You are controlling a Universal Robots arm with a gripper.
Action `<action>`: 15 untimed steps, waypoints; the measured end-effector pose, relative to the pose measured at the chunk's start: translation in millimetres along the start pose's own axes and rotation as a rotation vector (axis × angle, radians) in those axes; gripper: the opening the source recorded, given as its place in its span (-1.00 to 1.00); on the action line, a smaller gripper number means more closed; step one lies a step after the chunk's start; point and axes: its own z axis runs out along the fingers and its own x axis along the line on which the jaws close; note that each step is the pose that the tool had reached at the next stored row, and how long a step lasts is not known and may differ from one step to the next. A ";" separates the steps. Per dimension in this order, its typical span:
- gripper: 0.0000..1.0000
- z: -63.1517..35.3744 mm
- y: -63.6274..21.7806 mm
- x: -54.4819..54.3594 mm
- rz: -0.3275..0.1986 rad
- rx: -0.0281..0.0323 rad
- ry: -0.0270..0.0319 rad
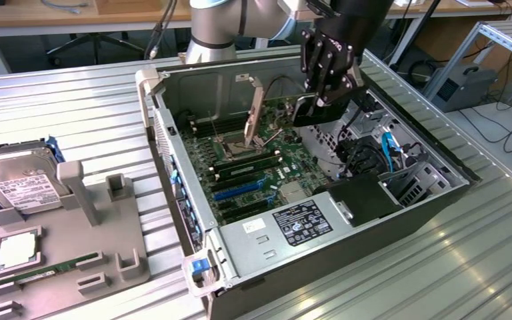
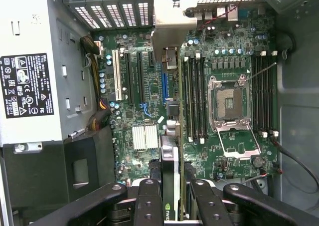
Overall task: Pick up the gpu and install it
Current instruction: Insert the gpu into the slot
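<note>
Black pincer (image 2: 173,198) clamps gpu (image 2: 169,156) edge-on over motherboard (image 2: 149,113); exterior view adds hard drive (image 1: 21,183) outside case (image 1: 345,267).

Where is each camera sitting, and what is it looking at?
Exterior view: off the arm, up high, looking down into the open computer case; the arm and hand holding the gpu show.
Wrist view: on the wrist, looking along the gpu at the motherboard; the hand's dark fingers show.
Both share the hand, gpu and motherboard.
</note>
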 end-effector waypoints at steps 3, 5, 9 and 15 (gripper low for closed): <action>-0.47 3.3 0.1 0.1 0.000 0.0000 0.0003; -0.47 5.0 0.3 0.2 0.000 0.0000 0.0002; -0.47 8.9 0.7 0.3 0.000 -0.0001 0.0005; -0.47 9.6 0.7 0.3 0.000 -0.0001 -0.0010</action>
